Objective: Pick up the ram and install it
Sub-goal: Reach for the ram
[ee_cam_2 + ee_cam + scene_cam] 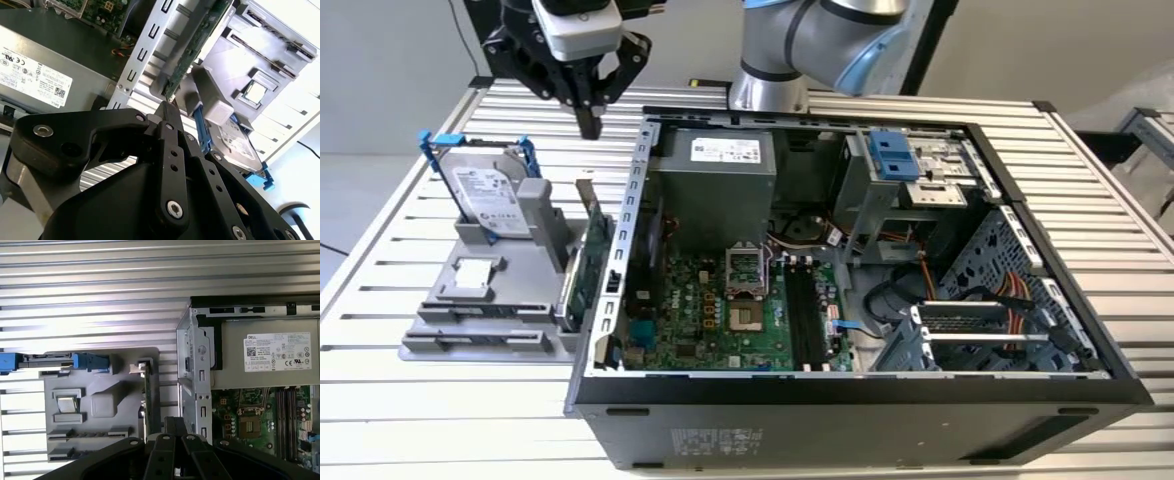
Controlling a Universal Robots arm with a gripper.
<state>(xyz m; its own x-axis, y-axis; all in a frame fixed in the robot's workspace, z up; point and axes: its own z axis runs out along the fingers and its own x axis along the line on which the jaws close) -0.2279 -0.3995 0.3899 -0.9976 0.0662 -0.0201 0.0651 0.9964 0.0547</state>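
**Gripper closed above the table, apart from the ram in its holder.**
Exterior view: the gripper (591, 128) hangs with its jaws pressed together on nothing, over the slatted table (427, 420) off the far corner of the computer case (854, 420) on the exterior view's left. The ram (483, 314) appears as a thin dark strip, edge-up in a slot at the near end of the gray holder (507, 290), well apart from the jaws. The hard drive (491, 200) stands off to the left, and the upright expansion card (595, 255) below the jaws. Second wrist view: the closed tips sit near the card's far end, with the ram's slot (262, 52) beyond. First wrist view: seen from above are the slot (95, 433), the power supply (270, 360) and the motherboard (250, 415).
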